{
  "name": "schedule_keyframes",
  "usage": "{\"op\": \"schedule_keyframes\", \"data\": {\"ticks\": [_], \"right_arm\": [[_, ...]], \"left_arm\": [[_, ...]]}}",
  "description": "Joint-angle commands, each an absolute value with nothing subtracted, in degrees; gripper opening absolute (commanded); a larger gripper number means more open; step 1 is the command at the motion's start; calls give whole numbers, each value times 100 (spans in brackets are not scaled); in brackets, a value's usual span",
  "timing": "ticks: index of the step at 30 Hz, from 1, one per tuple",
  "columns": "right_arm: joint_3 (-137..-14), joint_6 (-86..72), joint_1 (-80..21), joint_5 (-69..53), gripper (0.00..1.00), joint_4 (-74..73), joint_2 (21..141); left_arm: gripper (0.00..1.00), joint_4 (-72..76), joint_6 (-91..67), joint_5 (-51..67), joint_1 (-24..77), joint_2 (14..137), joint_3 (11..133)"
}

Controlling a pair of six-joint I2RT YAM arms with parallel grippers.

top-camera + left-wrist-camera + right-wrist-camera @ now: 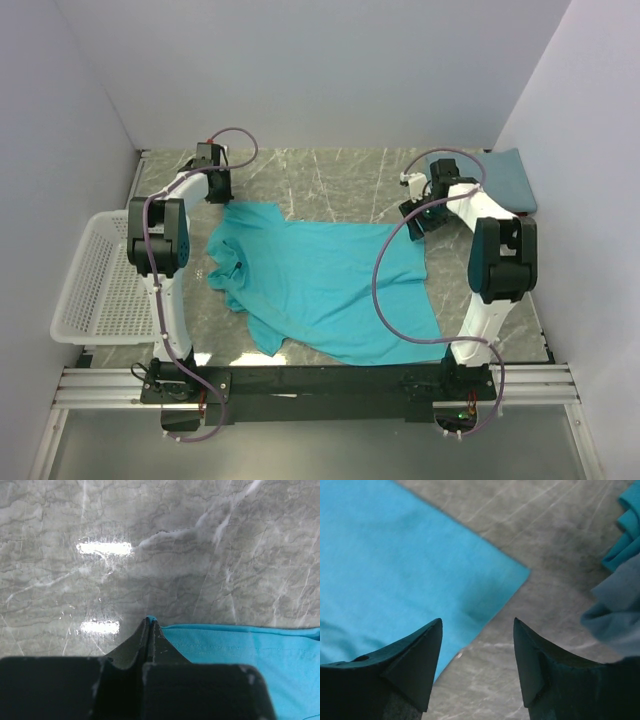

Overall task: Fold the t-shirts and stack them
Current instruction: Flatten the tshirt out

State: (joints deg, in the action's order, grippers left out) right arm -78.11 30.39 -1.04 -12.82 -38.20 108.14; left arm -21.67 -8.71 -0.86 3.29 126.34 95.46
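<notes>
teal t-shirt (320, 285) lies spread, a little rumpled, across the middle of the grey marbled desk (330, 175). its near edge is close to the arm bases and its collar (225, 268) is turned to the left side. a white mesh basket (95, 280) sits at the desk's left edge, apart from the cloth. further back, the left tool (220, 193) is at the shirt's far left corner. seen from its wrist, the fingers (160, 645) are pressed together with a sliver of teal pinched at the very tips. the right tool (415, 222) is by the far right corner with its fingers (420, 650) spread well apart (from that wrist, the cloth's pointed corner lies flat on the desk beyond the gap). farthest back, in the desk's right corner, the slate-blue t-shirt (505, 180) lies folded, apart from the teal one.
</notes>
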Motion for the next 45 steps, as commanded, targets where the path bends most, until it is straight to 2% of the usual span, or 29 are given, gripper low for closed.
{"op": "schedule_keyframes", "data": {"ticks": [1,5,10,24,45], "right_arm": [[-8173,2813,-158,-880,65,-3559,11135],[-8226,2812,-167,-659,63,-3402,11302],[-8376,2777,-228,-624,53,-3358,11487],[-8771,2725,-360,-562,52,-3436,11697],[-8622,2716,-229,-193,48,-3208,11874]], "left_arm": [[0,-2153,-923,70,343,12375,9519],[0,-2145,-932,123,343,12366,9554],[0,-2197,-914,123,343,12393,9580],[0,-2215,-879,149,352,12393,9580],[0,-2250,-835,141,360,12392,9589]]}}
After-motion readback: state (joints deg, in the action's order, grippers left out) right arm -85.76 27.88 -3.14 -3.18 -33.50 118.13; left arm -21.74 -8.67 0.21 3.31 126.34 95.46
